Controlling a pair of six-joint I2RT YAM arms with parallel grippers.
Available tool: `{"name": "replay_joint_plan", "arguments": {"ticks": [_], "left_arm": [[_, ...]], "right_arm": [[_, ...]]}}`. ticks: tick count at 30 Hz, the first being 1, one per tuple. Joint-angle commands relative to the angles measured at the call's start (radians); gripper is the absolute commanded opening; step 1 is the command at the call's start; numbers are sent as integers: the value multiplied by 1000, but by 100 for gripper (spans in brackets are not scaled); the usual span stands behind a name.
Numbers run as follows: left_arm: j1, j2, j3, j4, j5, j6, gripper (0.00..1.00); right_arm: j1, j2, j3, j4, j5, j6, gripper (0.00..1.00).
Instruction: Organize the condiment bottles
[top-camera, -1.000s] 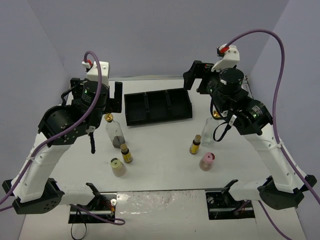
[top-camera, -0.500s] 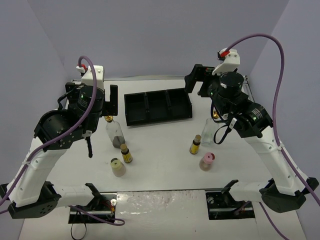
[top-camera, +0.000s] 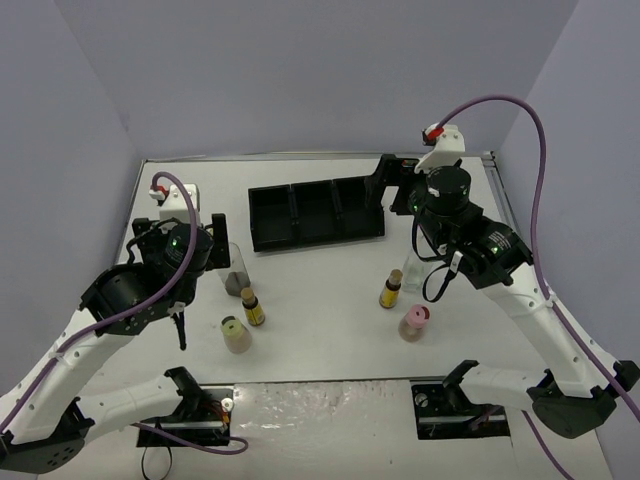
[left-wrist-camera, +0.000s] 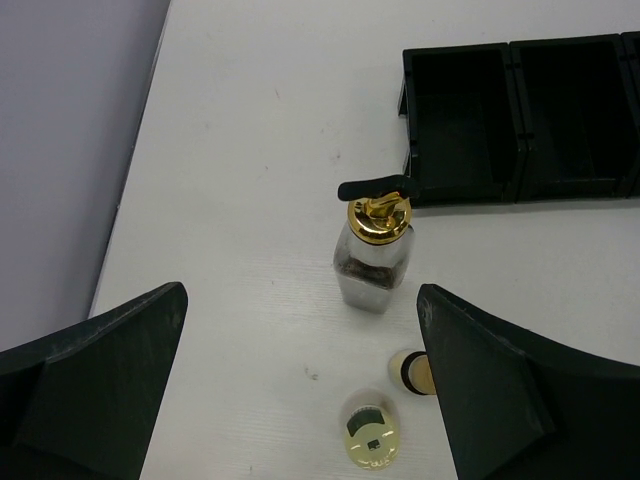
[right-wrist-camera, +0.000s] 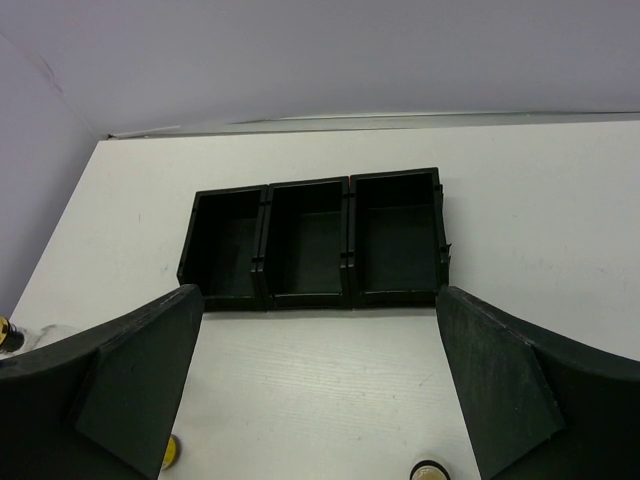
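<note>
The left gripper (left-wrist-camera: 300, 300) hung open above a gold-topped glass bottle (left-wrist-camera: 375, 262); the right gripper (right-wrist-camera: 320, 292), also open, faced a black three-compartment tray (right-wrist-camera: 345, 240).

No legible text — beige jar (left-wrist-camera: 372, 438) lid marking unreadable

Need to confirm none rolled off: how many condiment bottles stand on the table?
6. Left: tall glass bottle with gold pourer, small amber bottle, squat beige jar. Right: tall clear glass bottle, partly hidden, second amber bottle, squat pink jar.
</note>
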Motion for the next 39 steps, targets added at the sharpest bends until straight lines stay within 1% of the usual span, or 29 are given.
{"name": "replay_joint_plan", "arguments": {"ticks": [1, 8, 16, 21, 29, 31, 39], "left_arm": [[2, -26, -56, 177, -7, -7, 97], [2, -36, -182, 317, 77, 38, 97], [19, -30, -248, 356, 101, 39, 97], [78, -35, -293, 380, 151, 46, 97], [207, -36, -353, 458, 305, 79, 97], [223, -26, -362, 479, 337, 91, 97], [251, -2, -407, 535, 389, 109, 97]], "right_arm": [[16, -36, -13, 102, -8, 17, 100], [19, -62, -53, 107, -5, 21, 100], [19, -92, -94, 113, -6, 28, 100], [21, -104, -112, 111, -6, 25, 100], [21, -123, -128, 111, 3, 18, 100], [21, -123, -132, 113, 6, 20, 100], [21, -123, -149, 117, 0, 28, 100]]}}
